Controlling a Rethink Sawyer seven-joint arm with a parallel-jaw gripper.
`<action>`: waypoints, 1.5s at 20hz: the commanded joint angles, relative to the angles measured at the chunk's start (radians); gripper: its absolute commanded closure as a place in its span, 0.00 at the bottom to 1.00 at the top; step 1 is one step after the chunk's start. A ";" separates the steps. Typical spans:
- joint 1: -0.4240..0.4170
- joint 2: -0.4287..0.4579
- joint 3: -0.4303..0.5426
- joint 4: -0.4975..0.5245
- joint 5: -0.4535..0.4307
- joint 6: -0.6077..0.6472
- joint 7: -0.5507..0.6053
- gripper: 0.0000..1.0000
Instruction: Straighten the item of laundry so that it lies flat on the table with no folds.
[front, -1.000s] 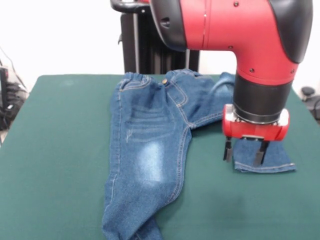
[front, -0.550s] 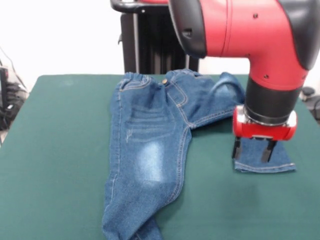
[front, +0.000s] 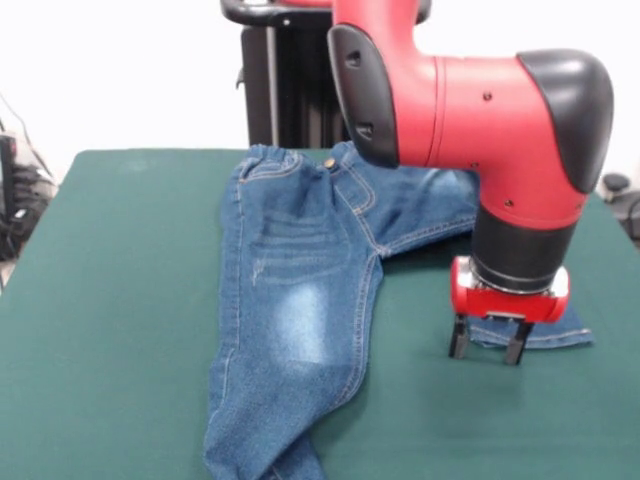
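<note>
The item of laundry, a small pair of blue jeans, lies on the dark green table. Its waistband is at the far side. One leg runs toward the near edge, with a pale faded patch on the thigh and a rumpled end. The other leg bends off to the right, and its hem shows just past my gripper. The gripper hangs low over that hem's near-left corner, open, its two dark fingers apart. Nothing is held between them. The arm hides most of the right leg.
Bare green tabletop stretches to the left of the jeans and in front of the gripper. Cables and dark gear sit off the table's left side. A dark object shows past the right edge.
The gripper shifted a little right over the hem, then came toward the near edge and lower, now at the hem's front corner. The arm's upper part swung round. The jeans have not moved.
</note>
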 joint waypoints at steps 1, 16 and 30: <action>0.025 0.265 0.014 -0.037 0.001 -0.151 0.216 0.00; 0.077 0.001 -0.031 0.117 0.056 0.085 0.243 0.00; 0.112 -0.180 -0.032 0.277 0.108 0.156 0.283 0.00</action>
